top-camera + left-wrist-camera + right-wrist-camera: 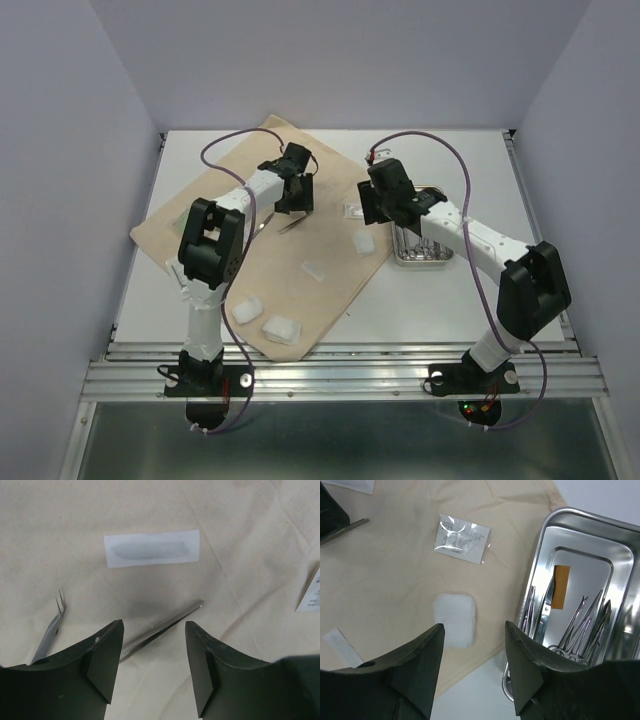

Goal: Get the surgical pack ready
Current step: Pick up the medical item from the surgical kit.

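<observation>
Spread fingers of the left pincer [154, 630] are seen closest, hung over slim forceps [170, 625] that lie flat on the beige cloth [215, 180]; nothing is pinched. A 2nd, fork-tipped tool [50, 630] is spotted just beside them, and a long white packet [151, 548] beyond. The right pincer [474, 630] is likewise held apart and empty, above a square gauze pad [454, 619] near the cloth's edge. The steel tray [592, 516] is parked on the white surface [450, 300], just off the cloth, with several instruments [580, 625] piled inside. Early going, it is judged. The cloth is laid out diagonally and lightly creased, and other gauze pads [282, 328] are scattered on it. The tray's tools are not yet set out, and no wrapping is begun.
</observation>
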Motion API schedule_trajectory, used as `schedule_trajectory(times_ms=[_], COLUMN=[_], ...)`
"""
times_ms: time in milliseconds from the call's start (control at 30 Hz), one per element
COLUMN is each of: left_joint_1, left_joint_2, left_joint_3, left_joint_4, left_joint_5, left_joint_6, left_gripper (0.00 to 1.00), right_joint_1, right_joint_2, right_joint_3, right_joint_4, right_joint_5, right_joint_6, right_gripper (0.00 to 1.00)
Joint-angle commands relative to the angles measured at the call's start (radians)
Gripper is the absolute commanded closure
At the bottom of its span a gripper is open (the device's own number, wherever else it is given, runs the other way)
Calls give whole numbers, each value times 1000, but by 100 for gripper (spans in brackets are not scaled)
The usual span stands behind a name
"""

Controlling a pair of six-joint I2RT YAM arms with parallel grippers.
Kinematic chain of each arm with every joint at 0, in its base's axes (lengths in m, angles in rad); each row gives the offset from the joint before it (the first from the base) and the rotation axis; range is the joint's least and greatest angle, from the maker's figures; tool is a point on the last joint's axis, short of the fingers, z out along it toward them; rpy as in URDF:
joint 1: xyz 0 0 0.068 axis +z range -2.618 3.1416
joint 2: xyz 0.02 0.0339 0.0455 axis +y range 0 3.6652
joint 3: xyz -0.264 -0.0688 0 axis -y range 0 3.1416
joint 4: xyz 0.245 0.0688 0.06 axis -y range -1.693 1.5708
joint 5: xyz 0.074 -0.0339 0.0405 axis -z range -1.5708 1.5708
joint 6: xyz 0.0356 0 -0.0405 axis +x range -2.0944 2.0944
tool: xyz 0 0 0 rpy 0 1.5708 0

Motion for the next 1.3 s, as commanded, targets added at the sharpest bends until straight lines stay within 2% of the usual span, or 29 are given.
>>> schedule_trajectory(times_ms=[0,167,367,533,800,967,1167,1267], left_joint_1=[-21,-45,-65,-73,-76,-76,-76,-78], left_joint_2=[36,87,81,105,96,78,-4,-80], left_joint_3=[89,125,87,108,142,164,171,130], left_joint_4=[-34,-76,-51,-74,-89,-105,-132,-125], left_joint_5=[-45,-61,-86,-123,-153,-178,-177,-65], left_joint_6=[78,105,112,109,118,125,103,80], left_gripper=[37,40,47,62,79,100,100,100], right_joint_1=[-3,-3,-3,-3,-3,-3,-3,-3], right_joint_2=[-60,-69,-65,-59,-57,-62,-65,-68], right_joint_3=[-27,-38,-35,-31,-34,-34,-35,-37], right_joint_4=[31,26,25,23,23,25,20,19], right_joint_5=[33,42,37,34,33,30,30,30], right_joint_6=[13,16,22,24,27,28,31,38], right_gripper=[43,43,43,43,43,43,43,43])
